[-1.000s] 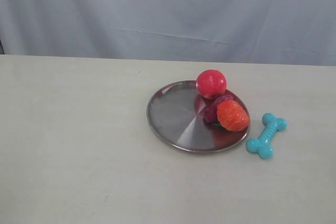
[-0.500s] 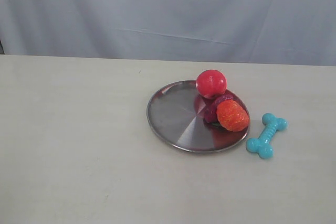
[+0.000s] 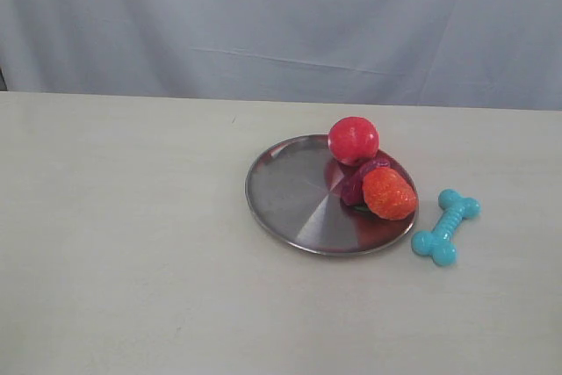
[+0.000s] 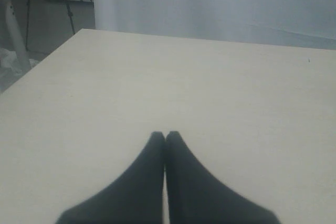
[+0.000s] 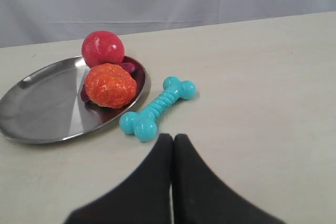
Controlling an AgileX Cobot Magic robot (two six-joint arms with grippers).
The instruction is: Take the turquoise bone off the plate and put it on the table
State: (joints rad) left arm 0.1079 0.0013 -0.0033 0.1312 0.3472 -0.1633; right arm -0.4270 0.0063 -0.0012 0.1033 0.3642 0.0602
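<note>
The turquoise bone (image 3: 446, 227) lies flat on the beige table (image 3: 132, 234), just off the right rim of the steel plate (image 3: 290, 195). The right wrist view shows the same bone (image 5: 157, 108) beside the plate (image 5: 42, 108). My right gripper (image 5: 172, 138) is shut and empty, its tips well above the table and well short of the bone. My left gripper (image 4: 165, 135) is shut and empty over bare table (image 4: 210, 87), with no toy in its view. Neither gripper appears in the exterior view.
On the plate rest a red ball (image 3: 354, 140), an orange bumpy toy (image 3: 389, 193) and a dark purple toy (image 3: 362, 175) partly hidden behind it. A grey cloth (image 3: 281, 24) hangs behind the table. The left wrist view shows the table's edge (image 4: 37, 64).
</note>
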